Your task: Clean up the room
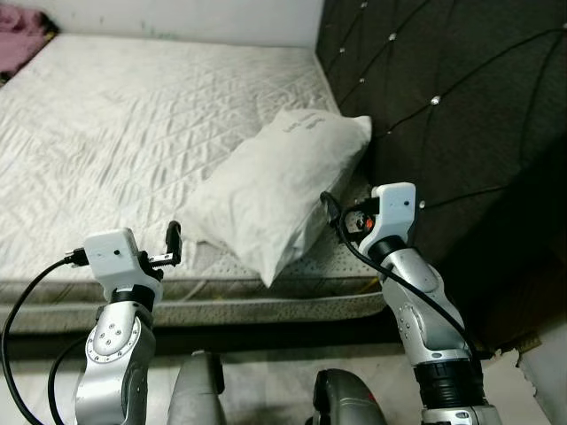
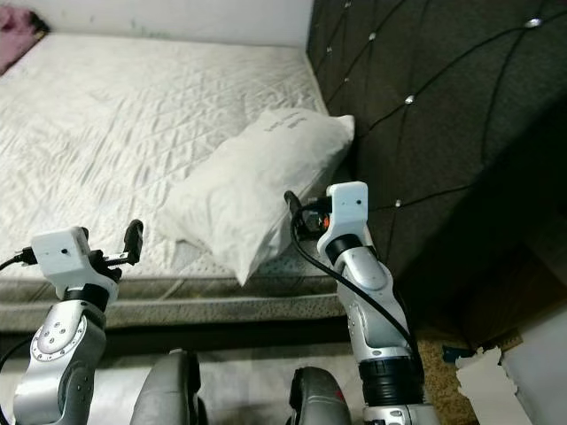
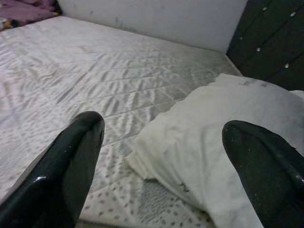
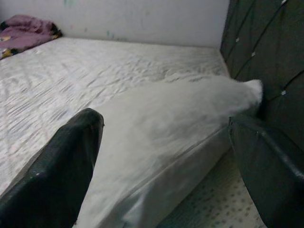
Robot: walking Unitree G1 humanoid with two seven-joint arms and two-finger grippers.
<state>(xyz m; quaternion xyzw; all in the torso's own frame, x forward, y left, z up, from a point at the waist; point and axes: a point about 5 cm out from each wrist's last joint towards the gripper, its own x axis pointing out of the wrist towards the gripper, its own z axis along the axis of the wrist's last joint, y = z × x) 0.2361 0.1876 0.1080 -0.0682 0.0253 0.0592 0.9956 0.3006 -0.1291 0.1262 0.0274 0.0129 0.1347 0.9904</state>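
Observation:
A white pillow (image 1: 279, 181) lies askew on the bare quilted mattress (image 1: 115, 133), one end leaning toward the headboard. My left gripper (image 1: 168, 251) hovers at the mattress's near edge, just left of the pillow's lower corner. It is open, and in the left wrist view its fingers (image 3: 71, 156) are spread wide with the pillow (image 3: 228, 118) ahead. My right gripper (image 1: 337, 215) is at the pillow's right side near the headboard. Its wrist view shows it open too, the fingers (image 4: 66, 161) framing the pillow (image 4: 171, 123) without touching it.
A dark tufted headboard (image 1: 461, 115) rises along the right of the bed. A pink cloth (image 1: 19, 40) is bunched at the mattress's far left corner by the white wall. A scrap of paper (image 2: 483, 372) lies on the floor at the lower right.

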